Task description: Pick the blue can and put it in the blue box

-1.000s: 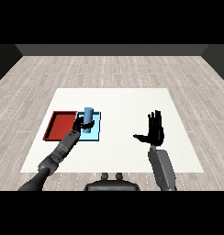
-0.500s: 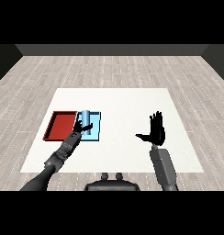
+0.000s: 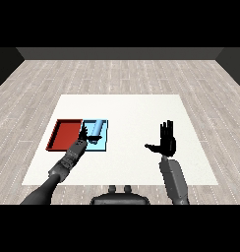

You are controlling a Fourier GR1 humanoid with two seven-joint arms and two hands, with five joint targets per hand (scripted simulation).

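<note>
Presently the blue can [image 3: 97,129] lies inside the light blue tray [image 3: 103,143], tipped over with its length running toward the far edge. The red tray [image 3: 64,135] sits just beside it on the left, both on the white counter [image 3: 127,113].

The left hand [image 3: 85,135] is at the near left side of the can, over the blue tray. Whether its fingers are curled or straight cannot be told from here, nor whether it touches the can. The right hand [image 3: 166,142] is held up well apart from the trays, fingers straight and spread, carrying nothing.

Judged by where the can lies, the placement looks done or nearly so. The can appears stiff, smooth and light; lying down it would probably roll. If it needs handling again, the curved body around the middle is the sensible place to take hold.
</note>
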